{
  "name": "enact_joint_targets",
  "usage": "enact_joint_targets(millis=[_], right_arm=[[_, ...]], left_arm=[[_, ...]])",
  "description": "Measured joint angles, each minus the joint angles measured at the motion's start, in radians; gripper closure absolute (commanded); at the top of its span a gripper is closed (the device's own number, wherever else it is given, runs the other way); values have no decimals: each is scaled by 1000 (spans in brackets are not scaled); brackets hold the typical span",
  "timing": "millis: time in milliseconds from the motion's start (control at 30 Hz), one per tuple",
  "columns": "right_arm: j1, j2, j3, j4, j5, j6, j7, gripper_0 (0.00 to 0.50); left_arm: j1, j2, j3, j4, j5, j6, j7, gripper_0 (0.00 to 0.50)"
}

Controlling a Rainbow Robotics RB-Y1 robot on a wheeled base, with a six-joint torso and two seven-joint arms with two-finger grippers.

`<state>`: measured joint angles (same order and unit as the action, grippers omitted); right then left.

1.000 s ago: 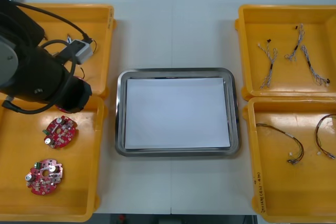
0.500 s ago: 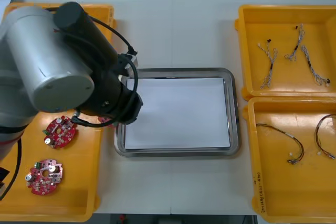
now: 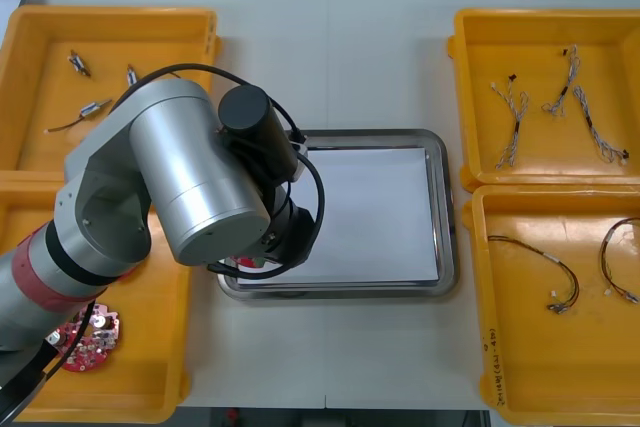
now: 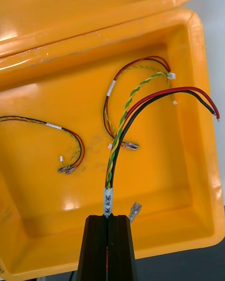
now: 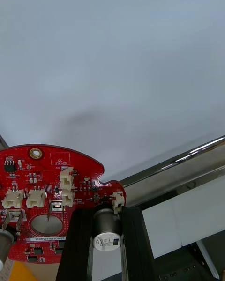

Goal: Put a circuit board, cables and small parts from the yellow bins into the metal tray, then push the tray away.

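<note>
We find the left gripper [image 5: 108,214] over the white floor of the metal tray [image 3: 449,247], toward its 8 o'clock corner, its fingers clamped on a round red circuit board [image 5: 44,178]. We find the right gripper [image 4: 108,221] pinching a red and yellow cable [image 4: 123,122] above a yellow bin [image 4: 197,178].

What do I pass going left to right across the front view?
Two yellow plastic bins, shiny metal tray with white inside, two more yellow bins holding cables. The left gripper holds a round red circuit board over the tray; the right gripper holds a red-and-black cable.
</note>
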<state>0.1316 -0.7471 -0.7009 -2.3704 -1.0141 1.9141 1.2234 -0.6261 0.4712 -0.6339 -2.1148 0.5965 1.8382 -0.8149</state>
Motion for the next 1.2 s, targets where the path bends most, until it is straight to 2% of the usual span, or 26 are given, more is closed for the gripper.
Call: enact_joint_targets(millis=[167, 500, 700, 1200], right_arm=[[-21, -32, 31, 0, 2, 1, 124, 500], [-95, -83, 114, -1, -1, 2, 269, 500], [-134, -114, 180, -31, -10, 2, 271, 500], [-194, -140, 299, -65, -67, 2, 271, 500]], left_arm=[[0, -22, -25, 66, -27, -49, 0, 498], [0, -27, -89, 132, -59, -114, 0, 498], [0, -27, -107, 146, -82, -160, 1, 498], [9, -27, -108, 146, -99, -166, 1, 492]])
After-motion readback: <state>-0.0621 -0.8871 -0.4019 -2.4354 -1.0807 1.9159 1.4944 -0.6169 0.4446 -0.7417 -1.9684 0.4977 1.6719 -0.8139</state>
